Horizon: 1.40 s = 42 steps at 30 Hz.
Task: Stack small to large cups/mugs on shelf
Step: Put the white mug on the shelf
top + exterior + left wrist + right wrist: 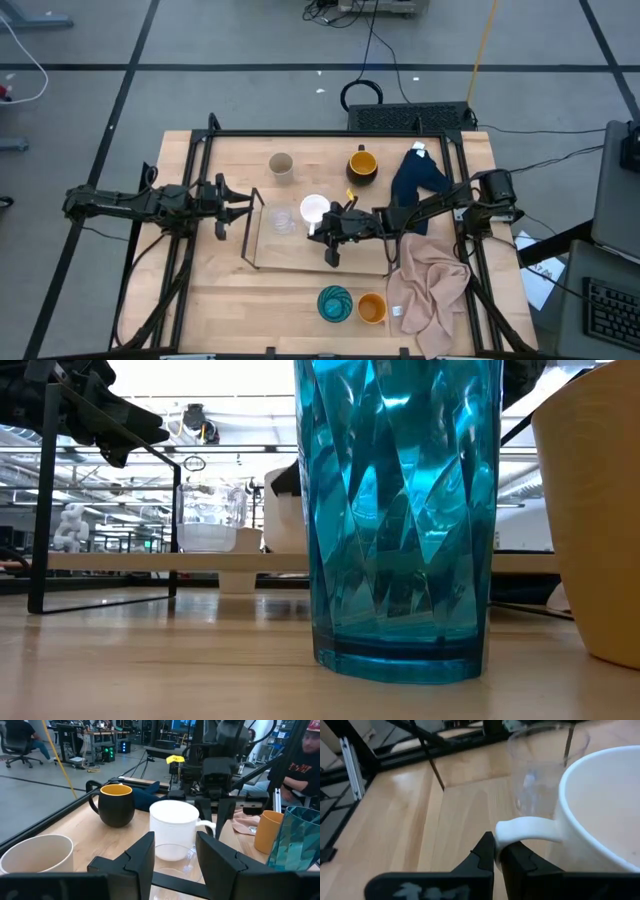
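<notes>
Right pincer point(497, 854) grips white mug's handle point(527, 830); left pincer point(175, 852) gapes.

Crumpled pink cloth point(428, 288) lies at the table's right front. Dark blue cloth point(416, 178) lies behind it. A person in a dark printed shirt point(300, 767) sits beyond.

In the low view, the tall teal faceted plastic cup point(400, 510) overruns the top edge and hides most of the white handled ceramic mug point(284, 510).
</notes>
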### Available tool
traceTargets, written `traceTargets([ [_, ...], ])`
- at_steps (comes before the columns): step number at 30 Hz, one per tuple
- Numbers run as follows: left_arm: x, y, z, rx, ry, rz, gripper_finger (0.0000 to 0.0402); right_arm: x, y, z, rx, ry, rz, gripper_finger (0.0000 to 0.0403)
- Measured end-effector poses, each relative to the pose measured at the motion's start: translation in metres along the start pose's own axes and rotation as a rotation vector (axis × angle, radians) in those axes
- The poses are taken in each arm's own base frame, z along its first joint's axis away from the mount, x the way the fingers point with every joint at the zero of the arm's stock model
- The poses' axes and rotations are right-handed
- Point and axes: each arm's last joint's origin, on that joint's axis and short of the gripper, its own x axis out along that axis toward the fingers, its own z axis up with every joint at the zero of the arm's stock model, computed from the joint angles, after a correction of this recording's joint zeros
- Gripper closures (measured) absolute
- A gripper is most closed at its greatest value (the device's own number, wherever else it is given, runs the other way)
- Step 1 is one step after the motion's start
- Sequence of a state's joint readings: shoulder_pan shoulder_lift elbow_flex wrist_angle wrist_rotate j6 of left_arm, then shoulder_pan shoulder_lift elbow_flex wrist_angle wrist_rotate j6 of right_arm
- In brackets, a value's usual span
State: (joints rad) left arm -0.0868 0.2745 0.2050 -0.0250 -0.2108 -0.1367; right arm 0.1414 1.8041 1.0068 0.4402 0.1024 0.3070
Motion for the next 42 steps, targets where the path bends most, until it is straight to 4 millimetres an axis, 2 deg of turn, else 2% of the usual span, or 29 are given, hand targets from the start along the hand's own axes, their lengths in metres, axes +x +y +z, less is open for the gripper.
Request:
traceTargets([
  [18, 0.0000, 0.0000, 0.0003, -0.002, -0.003, 0.000, 0.0256, 0.0039, 0.0011, -0.0065, 0.020, 0.030, 0.024, 0.0392],
  [42, 0.0000, 0.0000, 0.0003, -0.003, -0.003, 0.000, 0.0256, 0.0038, 0.0036, -0.0072, 0.016, 0.038, 0.055, 0.0262],
])
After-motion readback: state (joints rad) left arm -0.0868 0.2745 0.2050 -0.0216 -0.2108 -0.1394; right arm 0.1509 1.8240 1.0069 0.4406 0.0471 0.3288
